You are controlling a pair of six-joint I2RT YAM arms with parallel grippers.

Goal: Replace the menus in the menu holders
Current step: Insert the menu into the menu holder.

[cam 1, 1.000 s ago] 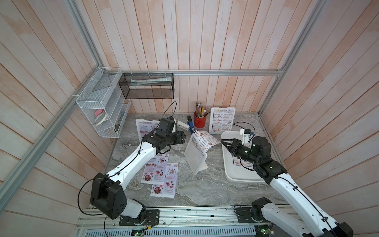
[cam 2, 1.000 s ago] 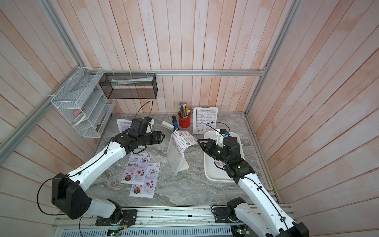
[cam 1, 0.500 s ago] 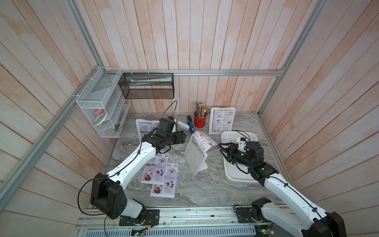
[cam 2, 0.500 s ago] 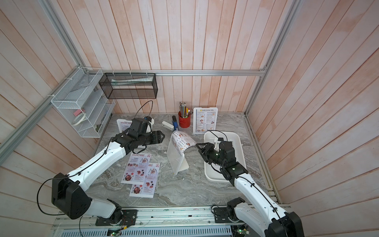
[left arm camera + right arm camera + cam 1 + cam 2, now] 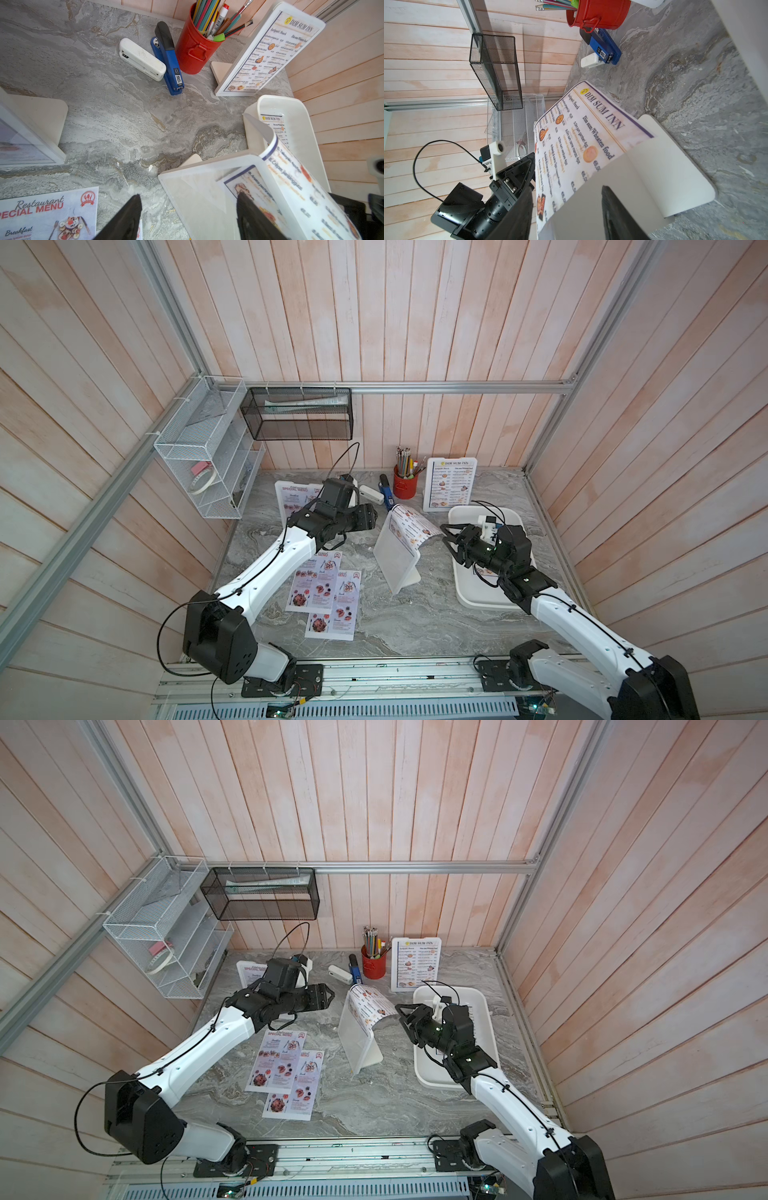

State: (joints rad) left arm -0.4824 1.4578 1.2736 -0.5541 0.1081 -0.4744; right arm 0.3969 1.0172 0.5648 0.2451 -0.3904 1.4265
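Observation:
A white menu holder (image 5: 395,562) (image 5: 356,1042) stands mid-table. A blue-bordered Dim Sum Inn menu (image 5: 413,526) (image 5: 581,135) sits partly in it and curls over its top toward the right. My right gripper (image 5: 446,536) (image 5: 566,214) is open just right of the sheet's free edge, with sheet and holder back lying between its fingers in the right wrist view. My left gripper (image 5: 371,516) (image 5: 187,217) is open just left of the holder (image 5: 187,182). A second holder (image 5: 451,485) at the back shows a Dim Sum Inn menu; a third (image 5: 291,497) shows a Special Menu. Two Special Menu sheets (image 5: 328,597) lie flat.
A white tray (image 5: 465,593) under my right arm holds another Dim Sum Inn sheet (image 5: 274,124). A red pencil cup (image 5: 404,485), a blue stapler (image 5: 388,498) and a white stapler (image 5: 371,493) stand at the back. Wire racks (image 5: 208,456) and a black basket (image 5: 297,414) hang on the walls.
My right arm has swung and lowered toward the middle holder, and its jaws have spread wider beside the curled sheet. The left arm has not moved.

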